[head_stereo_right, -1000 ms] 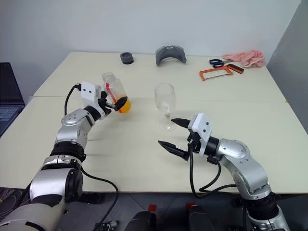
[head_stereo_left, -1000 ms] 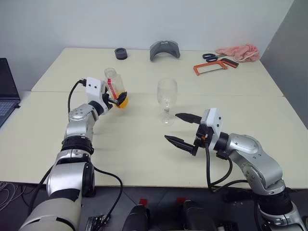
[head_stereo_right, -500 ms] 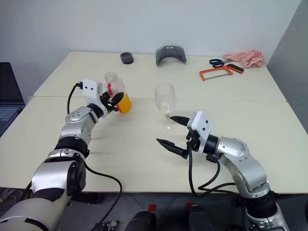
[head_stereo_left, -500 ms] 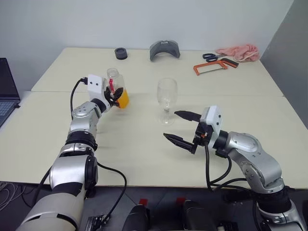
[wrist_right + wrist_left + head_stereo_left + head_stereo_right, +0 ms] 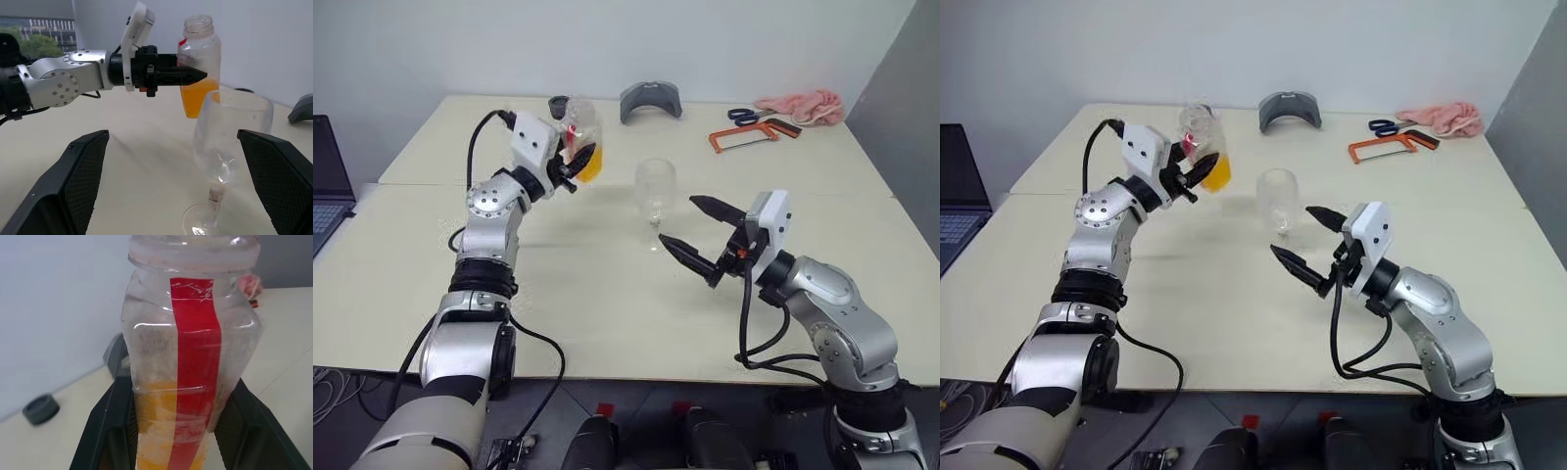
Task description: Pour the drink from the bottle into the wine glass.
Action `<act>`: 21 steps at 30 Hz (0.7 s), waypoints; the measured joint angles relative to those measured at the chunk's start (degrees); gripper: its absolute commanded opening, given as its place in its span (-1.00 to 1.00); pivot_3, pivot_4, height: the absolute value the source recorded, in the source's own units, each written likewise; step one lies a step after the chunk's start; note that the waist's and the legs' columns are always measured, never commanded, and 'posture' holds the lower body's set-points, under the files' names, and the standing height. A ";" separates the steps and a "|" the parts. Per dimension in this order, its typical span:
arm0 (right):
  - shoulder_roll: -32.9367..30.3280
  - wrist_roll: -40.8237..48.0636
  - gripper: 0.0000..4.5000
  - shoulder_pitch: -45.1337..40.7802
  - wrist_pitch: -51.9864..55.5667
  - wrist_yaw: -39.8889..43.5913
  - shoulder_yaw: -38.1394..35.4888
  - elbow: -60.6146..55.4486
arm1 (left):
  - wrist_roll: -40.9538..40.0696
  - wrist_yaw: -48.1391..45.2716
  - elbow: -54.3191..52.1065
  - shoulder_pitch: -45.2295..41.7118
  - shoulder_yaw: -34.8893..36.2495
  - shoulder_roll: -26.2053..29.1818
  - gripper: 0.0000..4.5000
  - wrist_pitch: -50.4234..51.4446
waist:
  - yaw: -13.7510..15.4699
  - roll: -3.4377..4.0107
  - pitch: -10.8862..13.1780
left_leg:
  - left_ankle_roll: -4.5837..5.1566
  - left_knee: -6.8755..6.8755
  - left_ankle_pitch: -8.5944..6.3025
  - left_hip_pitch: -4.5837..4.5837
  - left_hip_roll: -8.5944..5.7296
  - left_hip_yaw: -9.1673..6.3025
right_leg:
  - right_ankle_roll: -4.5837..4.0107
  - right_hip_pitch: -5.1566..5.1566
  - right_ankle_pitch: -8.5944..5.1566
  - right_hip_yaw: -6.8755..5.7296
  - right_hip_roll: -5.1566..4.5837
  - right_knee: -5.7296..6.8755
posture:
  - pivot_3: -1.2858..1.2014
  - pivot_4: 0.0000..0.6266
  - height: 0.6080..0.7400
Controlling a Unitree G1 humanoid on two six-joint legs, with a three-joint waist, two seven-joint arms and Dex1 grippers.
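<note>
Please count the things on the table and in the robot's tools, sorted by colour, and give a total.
Clear: 2 – bottle with orange drink, held by the left tool; wine glass
Grey or black: 2 – round cap-like piece, curved grey part
Orange: 1 – hacksaw
Blue-handled: 1 – scissors
Pink: 1 – cloth
Total: 7

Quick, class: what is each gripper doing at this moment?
Left gripper: shut on the bottle of orange drink.
Right gripper: open, holding nothing, near the wine glass.
</note>
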 measured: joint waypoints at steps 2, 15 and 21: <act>0.41 0.87 1.00 -1.76 0.89 -0.98 -0.58 0.45 | 1.03 -0.71 -1.10 -0.03 -1.21 0.14 -0.25 -0.88 | -0.07 0.00 0.00 | 0.14 0.00 -0.08 0.01 -0.01 0.00 | 0.00 0.00 0.00 0.00 0.01 0.01 | 0.03 -0.52 1.00; -5.99 0.15 1.00 -4.67 -1.05 3.61 -1.27 8.06 | 17.18 3.05 9.03 -6.13 -10.82 4.48 -0.25 -22.43 | 0.13 -0.03 0.02 | 0.20 0.01 -0.11 -0.03 -0.05 0.35 | 0.00 0.00 0.00 -0.01 0.00 -0.03 | 0.03 -0.52 1.00; -12.97 1.12 1.00 -4.86 -3.92 10.87 -5.46 11.21 | 22.39 7.31 13.59 -8.72 -12.75 6.10 -0.25 -29.58 | 0.12 -0.04 0.03 | 0.21 -0.02 -0.12 -0.03 -0.06 0.40 | 0.00 -0.02 0.00 0.00 0.02 -0.03 | 0.03 -0.52 1.00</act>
